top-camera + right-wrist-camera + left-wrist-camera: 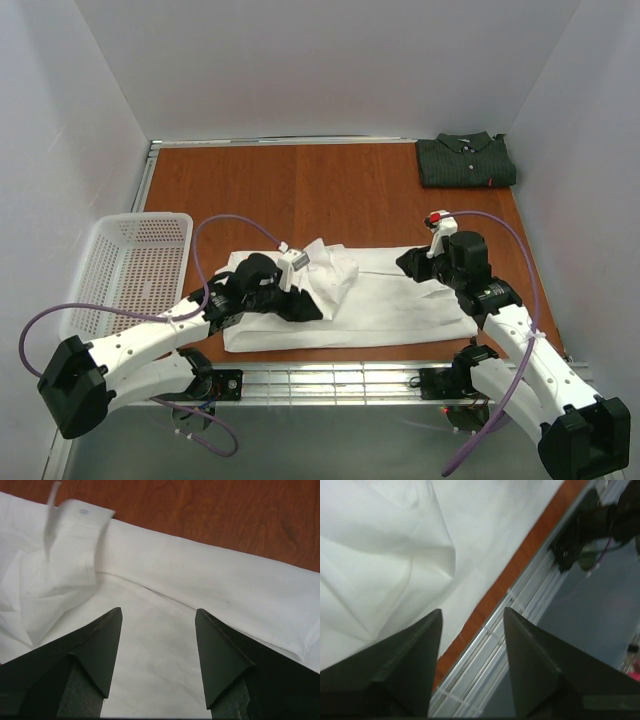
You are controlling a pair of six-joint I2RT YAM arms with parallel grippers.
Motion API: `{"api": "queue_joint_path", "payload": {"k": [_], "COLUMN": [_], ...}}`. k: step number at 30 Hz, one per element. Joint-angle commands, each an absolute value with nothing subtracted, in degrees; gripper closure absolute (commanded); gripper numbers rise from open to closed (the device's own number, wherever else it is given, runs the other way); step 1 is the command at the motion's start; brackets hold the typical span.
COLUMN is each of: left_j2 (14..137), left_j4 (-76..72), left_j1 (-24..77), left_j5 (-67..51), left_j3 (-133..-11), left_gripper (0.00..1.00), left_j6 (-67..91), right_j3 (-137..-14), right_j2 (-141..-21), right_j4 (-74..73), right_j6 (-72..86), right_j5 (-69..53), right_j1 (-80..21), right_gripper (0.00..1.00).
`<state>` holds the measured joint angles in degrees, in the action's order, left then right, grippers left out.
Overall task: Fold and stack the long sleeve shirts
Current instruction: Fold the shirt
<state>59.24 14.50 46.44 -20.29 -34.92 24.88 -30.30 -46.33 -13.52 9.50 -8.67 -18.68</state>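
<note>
Left jaws and right jaws, both spread and empty, hang over opposite ends of the white shirt (400,300), which lies crosswise on the tabletop (300,190).

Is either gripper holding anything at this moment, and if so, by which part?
Nothing is held. The left gripper and the right gripper both stand open, with nothing between their jaws, close above the plain white cloth shirt.

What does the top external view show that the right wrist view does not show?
Only the top view: the folded dark shirt in the far right corner, the white basket at the left, and the left gripper. Only the wrist view: a small button on the cloth, and the right gripper seen open and empty above it. Both: the white shirt and the brown table.
</note>
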Motion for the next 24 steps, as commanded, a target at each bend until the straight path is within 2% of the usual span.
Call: {"api": "queue_joint_path", "payload": {"k": [1,4,8,9,12,15,19,24], "left_j2": [54.33,52.22,54.12,55.71,63.00,68.35,75.83,81.82], "left_j4": [15.56,15.73,21.07,22.75,27.59,28.04,27.86,24.44], "left_j1": [49.21,49.48,49.40,48.61,43.19,34.41,27.61,23.56], "left_j5": [-28.73,-31.65,-17.17,-10.35,-4.41,-5.36,-4.92,-6.15], "left_j3": [-29.80,-29.00,-33.65,-35.66,-44.18,-46.84,-49.48,-48.43], "left_gripper": [0.43,0.33,0.28,0.28,0.28,0.28,0.31,0.42], "left_j6": [31.81,32.60,34.63,34.54,33.84,32.18,30.33,29.00], "right_j3": [-31.99,-33.13,-37.34,-38.48,-44.02,-49.47,-57.64,-67.83], "right_j2": [-45.00,-46.84,-53.33,-56.48,-63.96,-70.82,-80.66,-92.71], "right_j4": [-11.70,-10.64,-11.16,-11.25,-12.39,-12.66,-14.84,-18.28], "right_j6": [6.95,4.93,1.15,0.19,-2.17,-5.26,-11.75,-20.11], "right_j5": [-13.08,-15.73,-15.91,-15.91,-17.57,-16.61,-19.94,-19.95], "right_j1": [-20.91,-23.28,-28.38,-29.17,-32.07,-34.62,-36.12,-38.31], "right_gripper": [0.44,0.42,0.38,0.38,0.35,0.31,0.30,0.31]}}
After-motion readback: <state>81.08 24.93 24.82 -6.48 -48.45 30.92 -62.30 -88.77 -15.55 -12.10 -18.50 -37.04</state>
